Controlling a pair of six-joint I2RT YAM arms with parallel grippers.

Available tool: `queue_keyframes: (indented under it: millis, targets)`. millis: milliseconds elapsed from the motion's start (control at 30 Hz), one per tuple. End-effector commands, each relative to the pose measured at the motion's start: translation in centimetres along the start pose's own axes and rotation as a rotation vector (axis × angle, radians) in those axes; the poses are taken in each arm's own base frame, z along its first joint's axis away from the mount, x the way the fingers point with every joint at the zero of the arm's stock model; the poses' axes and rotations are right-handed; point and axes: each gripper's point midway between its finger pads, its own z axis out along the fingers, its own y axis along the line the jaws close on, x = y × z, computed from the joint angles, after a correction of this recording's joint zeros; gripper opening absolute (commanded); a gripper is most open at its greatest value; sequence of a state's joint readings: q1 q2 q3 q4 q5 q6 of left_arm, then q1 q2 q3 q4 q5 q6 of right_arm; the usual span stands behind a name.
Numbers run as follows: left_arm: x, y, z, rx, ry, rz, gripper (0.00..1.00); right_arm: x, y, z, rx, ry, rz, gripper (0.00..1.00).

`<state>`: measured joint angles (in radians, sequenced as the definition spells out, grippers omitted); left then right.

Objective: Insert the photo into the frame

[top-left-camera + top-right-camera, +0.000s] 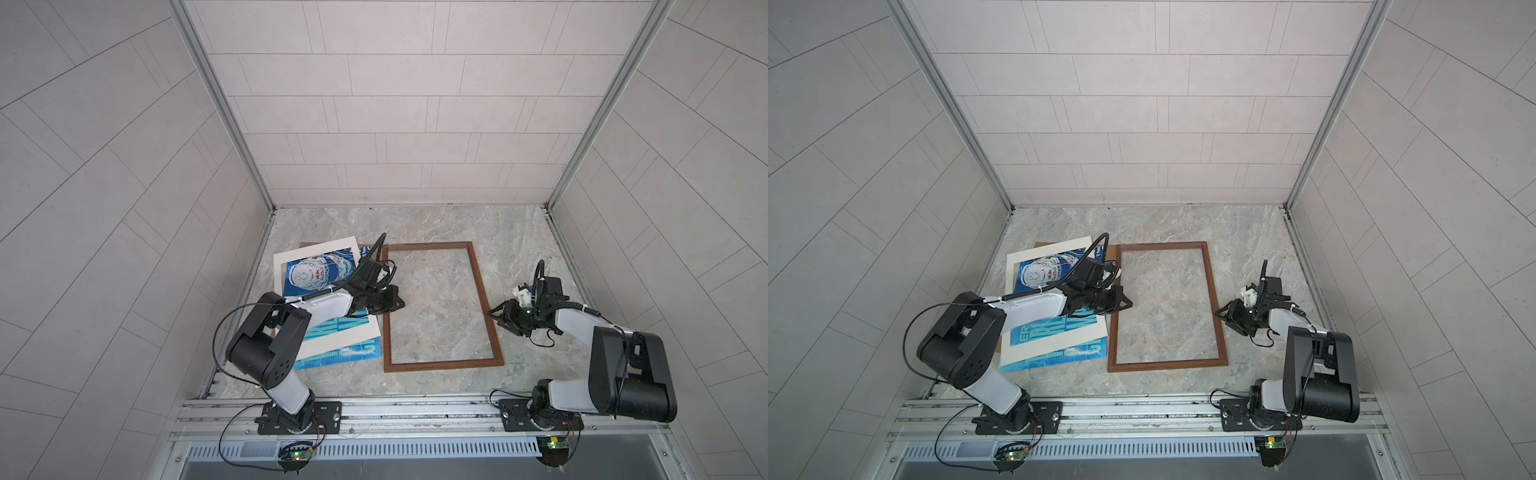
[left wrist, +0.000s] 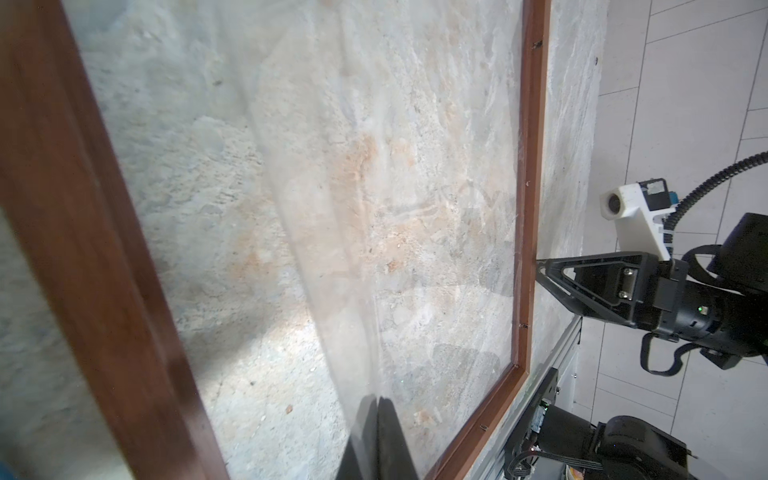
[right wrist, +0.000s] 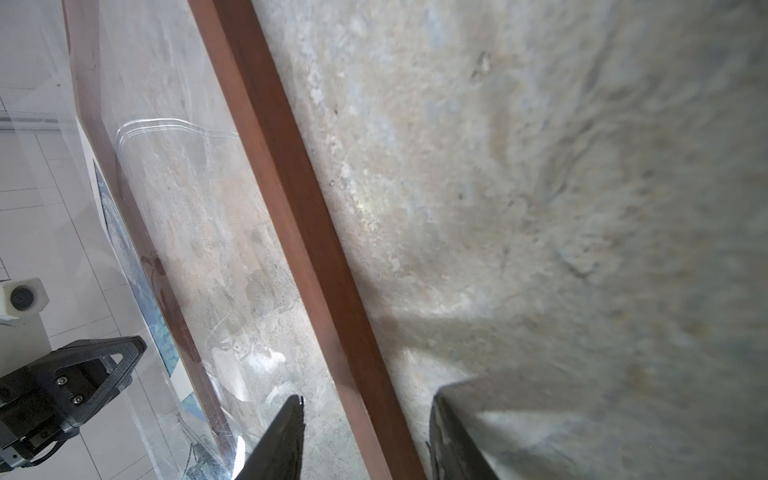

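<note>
1. While the frame point(image 1: 440, 364) point(image 1: 1167, 364) lies flat mid-table in both top views, the photo point(image 1: 307, 274) point(image 1: 1040, 274) sits just left of it. It is face up, outside the frame, under a white mat point(image 1: 316, 245) laid askew. Left gripper point(image 1: 395, 302) is at the frame's left rail, right gripper point(image 1: 494, 316) at its right rail. Risk: the mat rides along once the photo is pulled, or the left arm, reaching over the pile, snags it.

2. Left wrist view: left gripper point(image 2: 376, 405) has its fingers pressed together, apparently pinching the edge of a clear sheet point(image 2: 332, 208) that rises out of the frame point(image 2: 83, 208). The sheet looks thin, slick and bendy, so it could slip from so small a bite, or bow and crease. Right gripper point(image 2: 548, 274) has its tip at the far rail's outer side.

3. Right wrist view: right gripper point(image 3: 365, 415) is half-open, one finger either side of the frame point(image 3: 282, 166) rail. There is a gap between the inner finger and the wood, so nothing is clamped. The clear sheet point(image 3: 174, 137) glints, raised on its far side. Risk: with the rail unheld, lifting the sheet may drag the light frame toward the pile. Closing now could trap the sheet's near edge.
</note>
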<state>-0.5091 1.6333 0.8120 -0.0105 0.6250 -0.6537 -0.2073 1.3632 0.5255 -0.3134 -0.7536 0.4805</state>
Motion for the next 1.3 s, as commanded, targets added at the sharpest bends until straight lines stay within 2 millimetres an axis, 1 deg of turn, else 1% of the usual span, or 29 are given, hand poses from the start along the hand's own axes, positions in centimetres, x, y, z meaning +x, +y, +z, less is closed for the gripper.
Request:
queue_keyframes:
  millis: [0, 133, 200, 233, 333, 400, 467, 633, 700, 767, 867, 933, 1000, 1033, 1067, 1133, 1167, 1267]
  targets:
    - [0.2, -0.9, 0.3, 0.057, 0.039, 0.017, 0.00, -0.3, 0.2, 0.1, 0.003, -0.001, -0.008, 0.45]
    - [0.1, -1.1, 0.2, 0.064, 0.043, 0.010, 0.00, -0.4, 0.3, 0.2, -0.001, 0.001, -0.008, 0.45]
    - [-0.4, -2.1, -0.3, 0.092, 0.032, -0.005, 0.00, -0.5, 0.5, 0.1, -0.006, -0.001, -0.009, 0.45]
    - [-0.8, -2.6, -0.7, 0.102, 0.026, -0.014, 0.00, -0.6, 0.5, 0.1, -0.007, -0.002, -0.010, 0.45]
    - [-3.0, -4.7, -2.5, 0.106, -0.019, -0.023, 0.00, -1.1, 1.1, -0.3, -0.015, -0.017, -0.015, 0.45]
    - [-4.9, -6.8, -3.8, 0.114, -0.046, -0.015, 0.00, -1.4, 1.4, -0.5, -0.020, -0.031, -0.016, 0.45]
    - [-6.9, -9.3, -5.0, 0.140, -0.076, -0.016, 0.00, -1.6, 1.6, -0.6, -0.026, -0.040, -0.015, 0.45]
    - [-12.6, -16.6, -8.1, 0.251, -0.174, 0.060, 0.00, -1.6, 1.4, -0.8, -0.035, -0.055, -0.003, 0.45]
    - [-14.8, -19.5, -9.0, 0.292, -0.205, 0.097, 0.00, -1.9, 0.7, -1.4, -0.027, -0.093, 0.019, 0.45]
    - [-16.3, -22.6, -9.6, 0.335, -0.234, 0.146, 0.00, -2.5, -0.6, -2.2, -0.008, -0.150, 0.058, 0.45]
    - [-17.3, -27.8, -10.6, 0.404, -0.278, 0.238, 0.00, -3.0, -2.4, -3.3, -0.027, -0.207, 0.147, 0.45]
    - [-17.1, -30.9, -11.3, 0.473, -0.279, 0.290, 0.00, -3.4, -3.5, -4.0, -0.027, -0.243, 0.191, 0.45]
    - [-16.2, -33.7, -11.9, 0.559, -0.264, 0.343, 0.00, -3.8, -4.7, -4.9, -0.024, -0.280, 0.233, 0.46]
    - [-15.7, -34.3, -12.1, 0.578, -0.262, 0.360, 0.00, -4.0, -5.2, -5.2, -0.028, -0.294, 0.254, 0.46]
    - [-15.0, -34.5, -12.1, 0.583, -0.258, 0.374, 0.00, -4.2, -5.7, -5.6, -0.033, -0.306, 0.278, 0.46]
    - [-13.6, -33.3, -11.2, 0.558, -0.247, 0.375, 0.00, -4.6, -6.7, -6.3, -0.040, -0.337, 0.326, 0.46]
    - [-12.9, -32.1, -10.5, 0.539, -0.242, 0.364, 0.00, -4.7, -7.2, -6.6, -0.043, -0.350, 0.348, 0.46]
    - [-10.9, -27.2, -7.9, 0.473, -0.226, 0.290, 0.00, -4.7, -9.2, -7.4, -0.039, -0.391, 0.427, 0.47]
